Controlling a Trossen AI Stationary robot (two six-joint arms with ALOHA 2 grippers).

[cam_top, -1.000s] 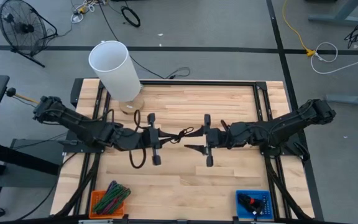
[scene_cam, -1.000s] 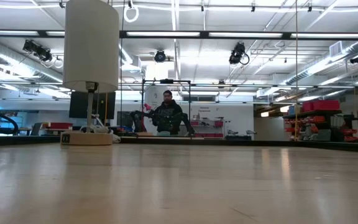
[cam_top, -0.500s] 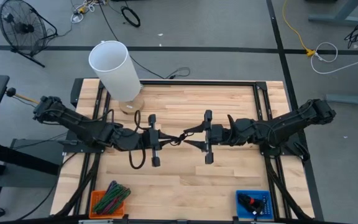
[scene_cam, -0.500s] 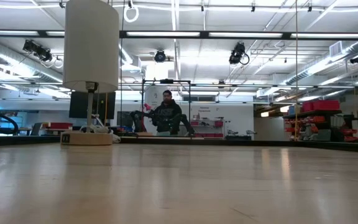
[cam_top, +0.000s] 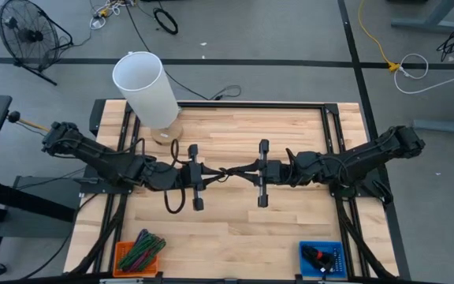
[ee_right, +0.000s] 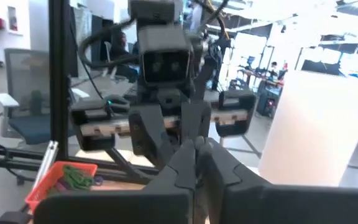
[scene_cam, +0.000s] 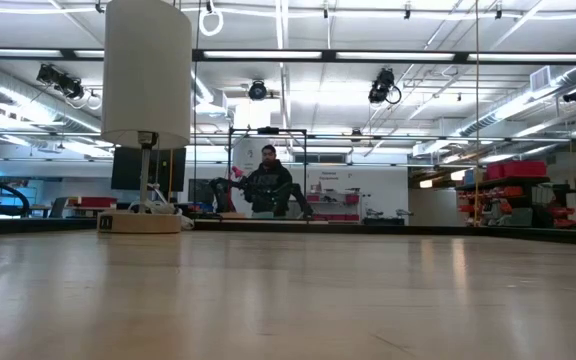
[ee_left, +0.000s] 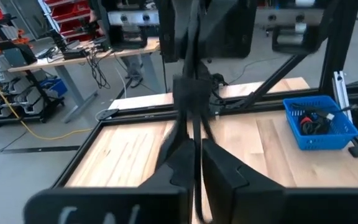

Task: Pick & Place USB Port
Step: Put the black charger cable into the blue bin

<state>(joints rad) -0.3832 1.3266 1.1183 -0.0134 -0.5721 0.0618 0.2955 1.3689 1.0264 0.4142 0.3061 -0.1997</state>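
A black USB cable [cam_top: 225,170] spans the short gap between my two grippers, high over the middle of the table. My left gripper [cam_top: 213,172] comes level from the table's left and is shut on the cable. My right gripper [cam_top: 240,169] comes level from the right and is shut on the cable's other end. The rest of the cable hangs in a small loop [cam_top: 169,201] between the grippers. The low view shows neither gripper nor the cable. My left gripper pinches the cable [ee_left: 194,140] between its two fingers, coming level from the table's left, with the fingers along the cable. The cable is lifted clear of the table and runs straight on toward the right gripper. My right gripper is shut on the cable's free end [cam_top: 233,170], level from the table's right. Its own fingers [ee_right: 185,155] hide the place of contact in the wrist view. That end is clear of the table.
A lamp with a tall white shade [cam_top: 146,88] stands on a wooden base at the far left. An orange bin [cam_top: 139,254] of coloured cables sits at the near left, a blue bin [cam_top: 322,259] at the near right. Bare wood [cam_top: 227,237] lies below the grippers.
My right gripper, open with its fingers on either side of the cable's end, has tipped a little and shut on it. My left gripper has kept still with the cable.
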